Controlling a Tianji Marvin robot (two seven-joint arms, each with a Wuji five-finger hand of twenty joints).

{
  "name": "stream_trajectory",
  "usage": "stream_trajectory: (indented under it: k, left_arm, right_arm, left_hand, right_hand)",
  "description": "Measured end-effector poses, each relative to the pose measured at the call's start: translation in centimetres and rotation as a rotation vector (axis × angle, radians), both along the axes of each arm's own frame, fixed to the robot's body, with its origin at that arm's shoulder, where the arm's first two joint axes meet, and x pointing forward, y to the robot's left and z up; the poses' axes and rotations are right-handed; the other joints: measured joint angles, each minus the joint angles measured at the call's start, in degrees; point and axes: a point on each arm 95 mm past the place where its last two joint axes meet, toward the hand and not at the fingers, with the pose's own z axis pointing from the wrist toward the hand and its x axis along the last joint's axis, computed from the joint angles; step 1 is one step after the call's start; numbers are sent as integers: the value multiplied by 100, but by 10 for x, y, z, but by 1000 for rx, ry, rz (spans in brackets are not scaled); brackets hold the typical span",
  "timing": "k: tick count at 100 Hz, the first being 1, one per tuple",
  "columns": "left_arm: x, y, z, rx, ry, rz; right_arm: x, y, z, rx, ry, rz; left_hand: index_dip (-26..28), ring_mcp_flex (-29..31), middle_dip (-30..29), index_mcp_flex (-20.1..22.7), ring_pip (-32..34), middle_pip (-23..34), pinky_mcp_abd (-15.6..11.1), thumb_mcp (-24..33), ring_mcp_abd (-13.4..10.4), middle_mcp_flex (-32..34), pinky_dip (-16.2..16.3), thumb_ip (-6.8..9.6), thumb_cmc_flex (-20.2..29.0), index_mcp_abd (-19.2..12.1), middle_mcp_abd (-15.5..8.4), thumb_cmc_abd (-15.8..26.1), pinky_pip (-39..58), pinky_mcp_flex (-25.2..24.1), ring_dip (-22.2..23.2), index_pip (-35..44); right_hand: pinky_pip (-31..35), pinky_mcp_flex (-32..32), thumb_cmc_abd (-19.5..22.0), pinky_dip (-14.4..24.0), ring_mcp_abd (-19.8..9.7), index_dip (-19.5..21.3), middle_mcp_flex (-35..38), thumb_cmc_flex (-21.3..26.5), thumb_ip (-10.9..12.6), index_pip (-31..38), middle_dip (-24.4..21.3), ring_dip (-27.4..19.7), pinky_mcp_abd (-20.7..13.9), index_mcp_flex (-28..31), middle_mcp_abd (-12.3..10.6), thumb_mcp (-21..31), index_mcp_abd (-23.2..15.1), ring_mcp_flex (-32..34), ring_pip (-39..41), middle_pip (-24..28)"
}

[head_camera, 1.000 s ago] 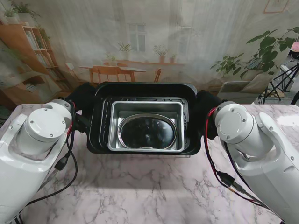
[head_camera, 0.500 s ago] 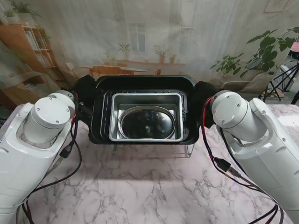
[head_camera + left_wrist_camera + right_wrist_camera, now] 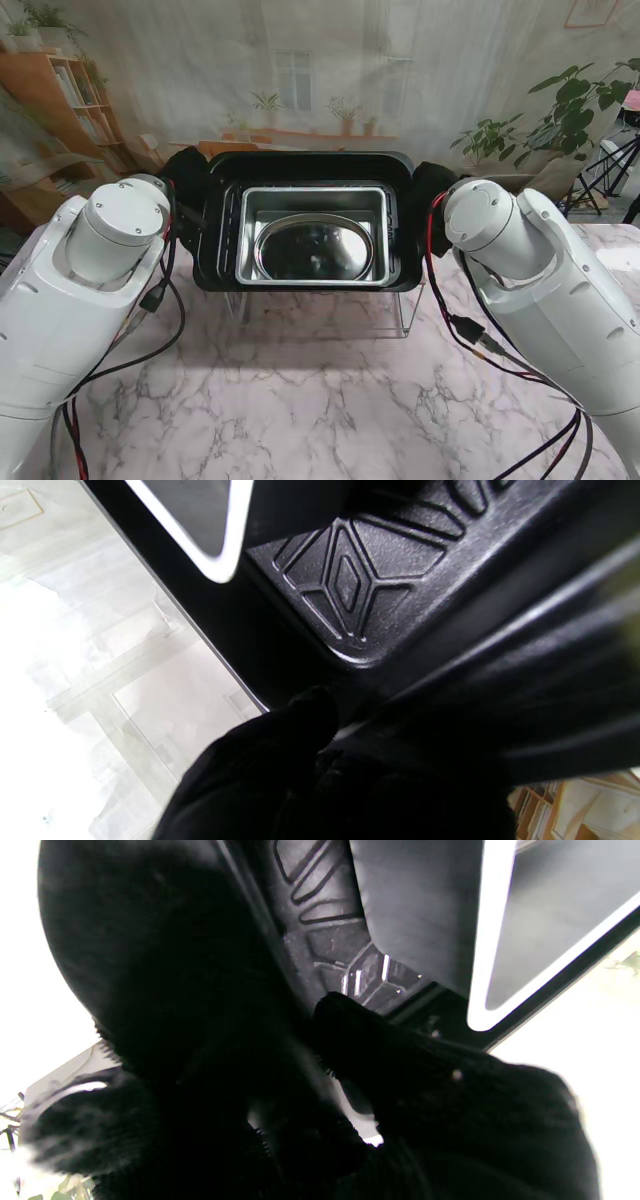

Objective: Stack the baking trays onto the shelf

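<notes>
- The desk (image 3: 320, 400) carries a clear wire-framed shelf (image 3: 405, 310), now exposed nearer to you than the lifted load; a second ago the load hid most of it.
- The black baking tray (image 3: 215, 250), with the silver tray (image 3: 375, 200) and oval dish (image 3: 310, 250) nested in it, has risen and moved farther from you. Judge the stack as lifted clear and due for lowering onto the shelf.
- The left robot hand (image 3: 185, 180) is clamped on the black tray's left rim; a gloved finger (image 3: 280, 745) presses its edge.
- The right robot hand (image 3: 435, 190) is clamped on the right rim. Keep both level.
</notes>
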Motion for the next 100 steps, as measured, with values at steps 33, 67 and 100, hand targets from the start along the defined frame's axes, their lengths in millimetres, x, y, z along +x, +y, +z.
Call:
stream_trajectory:
  k: [33,67,100]
  left_arm:
    - [22,-5,-8,-39,33,54]
    - [46,-11,-13,-77,58,109]
    - [54,-13,-25,-88,74,107]
  right_arm:
    - [20,-1,-16,7,24,-51]
    - [35,-2,-19,-7,18,-88]
    - [41,-2,-27,-20,31,-106]
  left_hand:
    - [-41,8,-3,396,-93,-2,76,1,73,64,0,0,0,-347,-31,0,-3,2,1,5]
    - [-42,6,0,651,-256,94,76,-5,73,74,-1,0,0,-628,-130,0,-50,2,7,131]
    - [-398,-465,-349,513,-611,-96,-274,-389,-174,-299,-62,6,66,-634,-227,30,-751,-488,-45,-356]
  right_hand:
    - [-13,0,0,0,0,0,13,-1,0,20,0,0,-1,75,-168,0,-212,-21,0,0]
    - [-216,0,0,-240,-13,0,6,-7,0,-7,1,53,-4,144,-231,-6,-351,-22,11,-15]
    - [-285,-469,882,-182,-465,-2,-818,-11,658,-283,-318,43,-89,-83,-264,-907,-442,-794,-160,-380]
